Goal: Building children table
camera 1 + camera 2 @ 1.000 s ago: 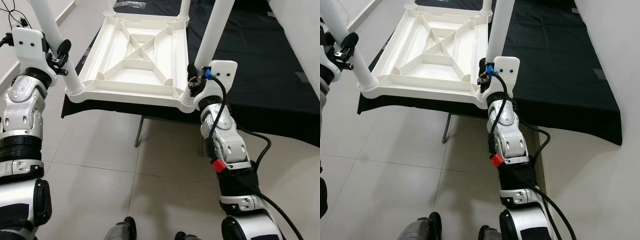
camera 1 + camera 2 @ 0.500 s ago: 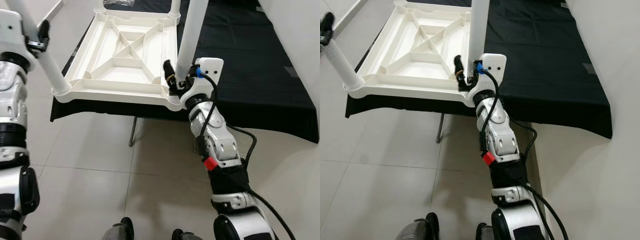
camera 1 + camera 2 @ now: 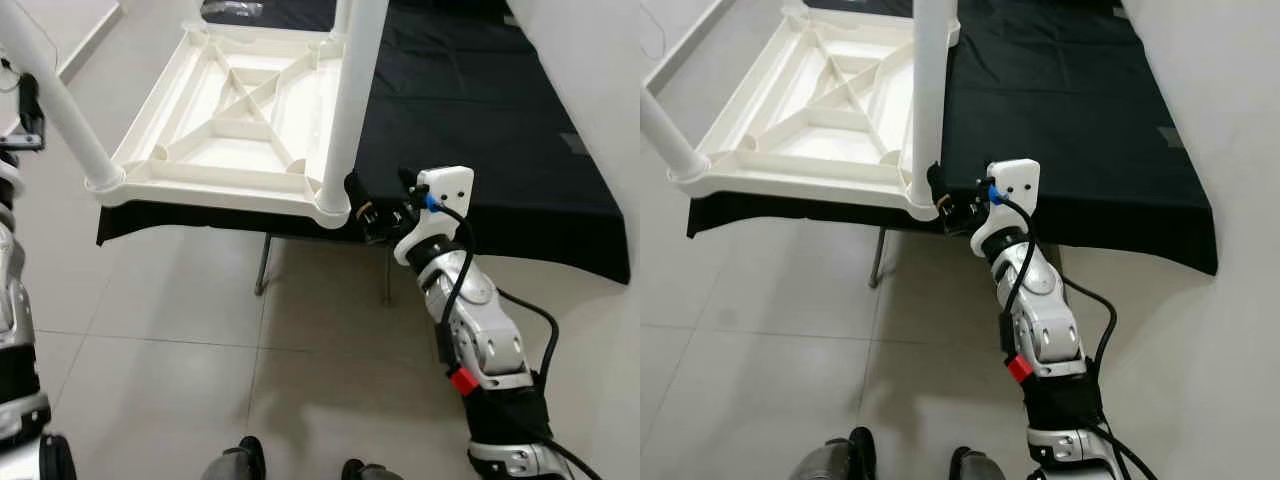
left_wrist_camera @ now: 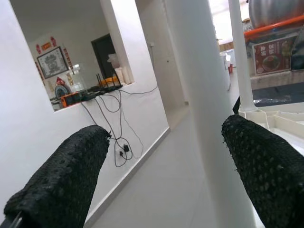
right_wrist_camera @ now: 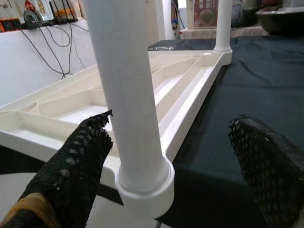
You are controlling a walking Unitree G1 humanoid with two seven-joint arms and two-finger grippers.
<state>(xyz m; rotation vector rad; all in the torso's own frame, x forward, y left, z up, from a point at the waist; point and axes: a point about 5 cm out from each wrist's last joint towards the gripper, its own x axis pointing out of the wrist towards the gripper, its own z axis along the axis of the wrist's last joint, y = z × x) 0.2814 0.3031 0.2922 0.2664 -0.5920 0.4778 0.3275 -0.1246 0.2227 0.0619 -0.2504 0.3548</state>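
Note:
A white plastic children's table (image 3: 240, 130) lies upside down on a black-covered table (image 3: 480, 110), with its legs pointing up. Its near right leg (image 3: 350, 100) stands in the corner socket; the near left leg (image 3: 55, 95) slants up from the other front corner. My right gripper (image 3: 366, 206) is open just right of the near right leg's base, apart from it. In the right wrist view that leg (image 5: 128, 95) stands close to one finger (image 5: 71, 166). My left gripper (image 3: 28, 108) is open at the far left, beside the left leg (image 4: 204, 118).
The upturned table overhangs the front edge of the black cloth. Metal folding legs (image 3: 265, 262) stand beneath on the pale tiled floor (image 3: 160, 340). A white wall (image 3: 600, 60) runs along the right. My feet (image 3: 240, 465) show at the bottom edge.
My right gripper has let go of the near right leg and drawn back to the right. My left gripper has come off the left leg, moving left. The camera has also shifted.

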